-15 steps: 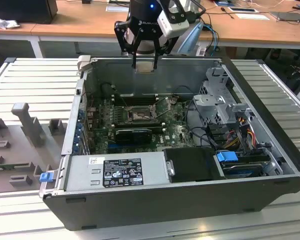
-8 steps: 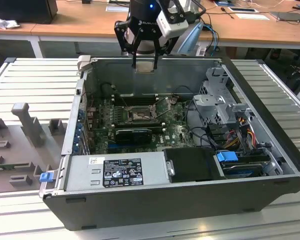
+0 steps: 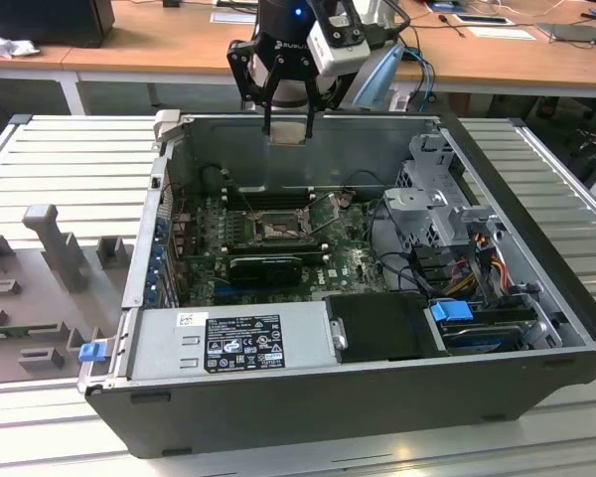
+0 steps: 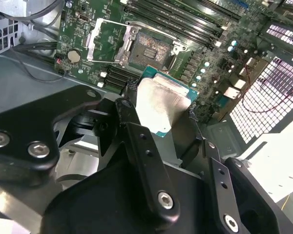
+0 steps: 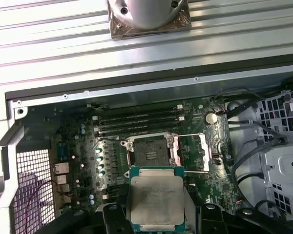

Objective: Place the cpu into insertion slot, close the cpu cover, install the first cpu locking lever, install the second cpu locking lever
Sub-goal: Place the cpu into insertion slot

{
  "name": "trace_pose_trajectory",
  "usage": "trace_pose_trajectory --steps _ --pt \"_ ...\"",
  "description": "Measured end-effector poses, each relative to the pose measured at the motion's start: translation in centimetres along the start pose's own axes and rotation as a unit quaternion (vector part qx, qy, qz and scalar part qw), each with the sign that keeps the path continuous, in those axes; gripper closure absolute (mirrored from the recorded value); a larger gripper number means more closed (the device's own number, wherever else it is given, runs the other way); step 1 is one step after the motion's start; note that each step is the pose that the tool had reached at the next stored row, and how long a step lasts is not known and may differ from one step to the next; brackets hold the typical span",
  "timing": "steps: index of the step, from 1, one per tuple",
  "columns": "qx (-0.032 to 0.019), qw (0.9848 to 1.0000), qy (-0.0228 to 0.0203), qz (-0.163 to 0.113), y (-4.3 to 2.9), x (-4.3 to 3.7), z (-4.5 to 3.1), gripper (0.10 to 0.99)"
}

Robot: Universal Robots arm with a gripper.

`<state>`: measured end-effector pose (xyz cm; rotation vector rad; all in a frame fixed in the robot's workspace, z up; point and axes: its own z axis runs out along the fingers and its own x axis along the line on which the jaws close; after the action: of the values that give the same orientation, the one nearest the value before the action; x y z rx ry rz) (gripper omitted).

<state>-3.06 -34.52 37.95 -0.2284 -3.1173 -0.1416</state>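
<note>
Cpu [image 5: 155, 200] is clamped flat in the gripper [image 3: 287, 129], with the open insertion slot [image 5: 150, 151] below it; holding the chip level and corner-matched looks key.

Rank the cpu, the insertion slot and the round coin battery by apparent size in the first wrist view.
1. cpu, though it is nearer the camera, which inflates it
2. insertion slot
3. coin battery, clearly smallest

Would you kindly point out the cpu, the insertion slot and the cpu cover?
cpu [image 5: 155, 200], first wrist view, middle of its metal top.
insertion slot [image 5: 149, 152], first wrist view, its contact field.
cpu cover [image 4: 92, 40], second wrist view, one side bar of its frame.
</note>
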Motion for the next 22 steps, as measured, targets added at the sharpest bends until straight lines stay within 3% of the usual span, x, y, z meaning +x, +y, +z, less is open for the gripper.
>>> trace_pose_trajectory --steps 22 --pt "-0.0010 0.9988 -0.0043 0.049 -0.01 0.01 0.06 0.557"
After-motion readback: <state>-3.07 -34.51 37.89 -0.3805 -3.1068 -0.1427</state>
